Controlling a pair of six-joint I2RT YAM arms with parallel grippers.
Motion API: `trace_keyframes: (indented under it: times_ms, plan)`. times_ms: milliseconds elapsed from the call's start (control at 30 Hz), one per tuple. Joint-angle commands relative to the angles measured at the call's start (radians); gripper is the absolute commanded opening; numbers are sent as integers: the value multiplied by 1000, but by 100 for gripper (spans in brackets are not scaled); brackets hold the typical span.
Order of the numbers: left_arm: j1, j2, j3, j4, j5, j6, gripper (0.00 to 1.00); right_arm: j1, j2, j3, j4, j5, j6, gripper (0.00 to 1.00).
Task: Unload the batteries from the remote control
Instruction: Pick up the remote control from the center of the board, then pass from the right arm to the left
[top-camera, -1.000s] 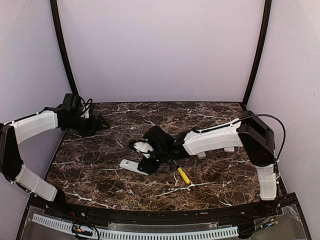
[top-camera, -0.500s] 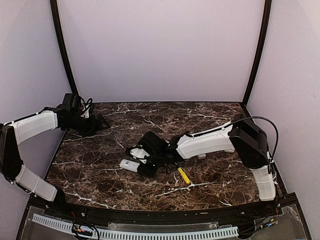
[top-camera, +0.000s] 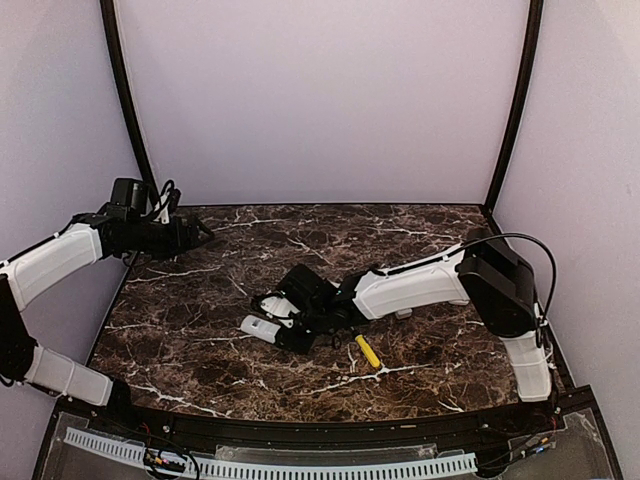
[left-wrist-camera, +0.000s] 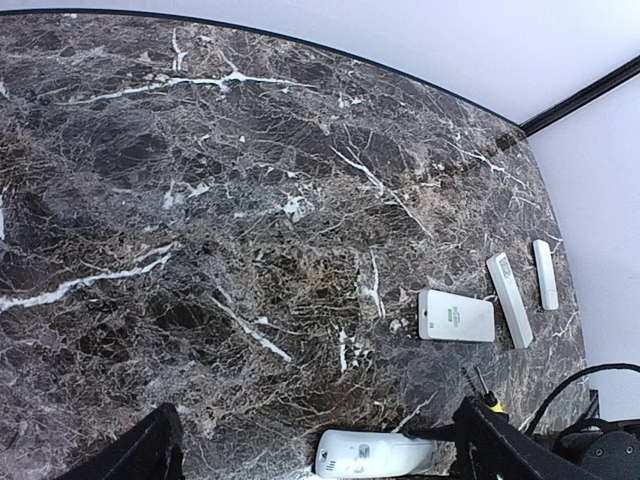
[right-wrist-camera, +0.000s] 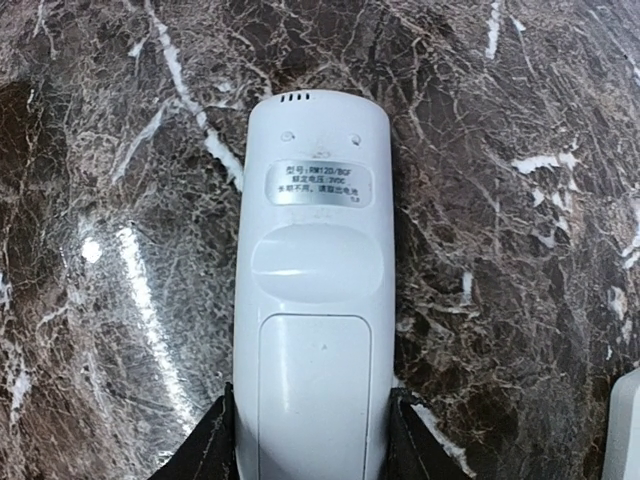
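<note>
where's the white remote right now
Top view: the remote lies left of the table's middle, between the fingers of the right gripper, the yellow screwdriver to its right.

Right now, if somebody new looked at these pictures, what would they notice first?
Probably the white remote control, lying back-up near the middle of the dark marble table, with the right claw hugging its sides. Next comes the yellow-handled screwdriver, just right of it in the top view, and the left claw, held open over the far left corner.
</note>
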Motion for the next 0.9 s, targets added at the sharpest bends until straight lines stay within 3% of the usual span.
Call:
trace_keyframes:
  times_ms: [0,300,667,867]
  plan:
    - [-18,-26,-36,45,62,7,94,5,-90,-44,94,79,19,0]
    - [-69,31,-56,145,282,-30,94,4,-267,-138,213,161,47,0]
    - [-150,92,-88,308,572,-108,96,4,-316,-108,232,234,-13,0]
    - [-150,114,-89,324,616,-131,92,4,-332,-102,235,234,-34,0]
